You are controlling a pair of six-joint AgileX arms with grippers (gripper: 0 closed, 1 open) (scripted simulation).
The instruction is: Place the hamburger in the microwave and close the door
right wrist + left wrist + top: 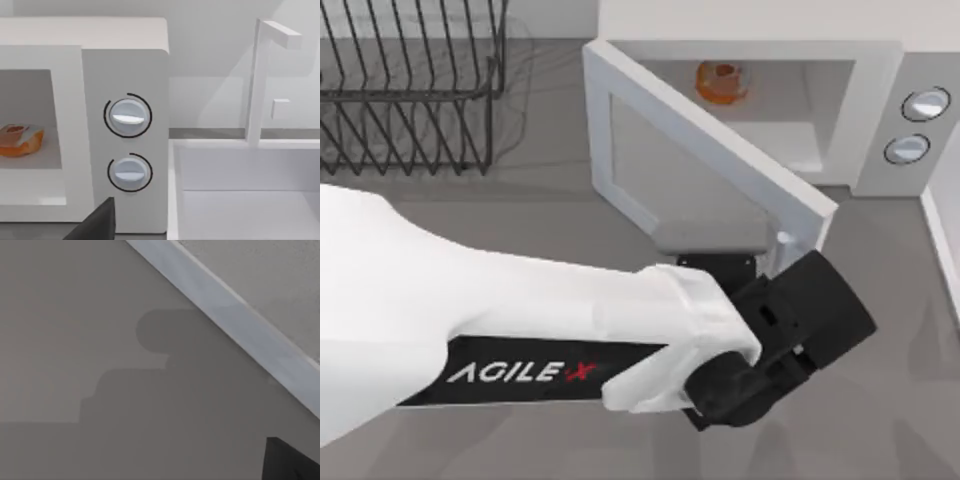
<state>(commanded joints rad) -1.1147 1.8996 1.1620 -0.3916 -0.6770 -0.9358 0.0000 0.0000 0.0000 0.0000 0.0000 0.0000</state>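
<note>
The hamburger (722, 80) lies inside the microwave (880, 60) on the cavity floor, toward the back; the right wrist view shows the hamburger (17, 140) left of the microwave's (125, 65) two knobs. The door (680, 160) stands about half open, swung out toward the table's front. My left gripper (790, 285) is at the door's outer side by its free edge, right beside the silver handle (783, 240). The left wrist view looks closely at the door's grey face (75, 340) and white rim (240, 325), with a shadow on the tabletop.
A black wire dish rack (410, 90) stands at the back left. A white frame and basin (250, 190) sit to the right of the microwave. My left arm (520, 330) spans the front of the table from the left.
</note>
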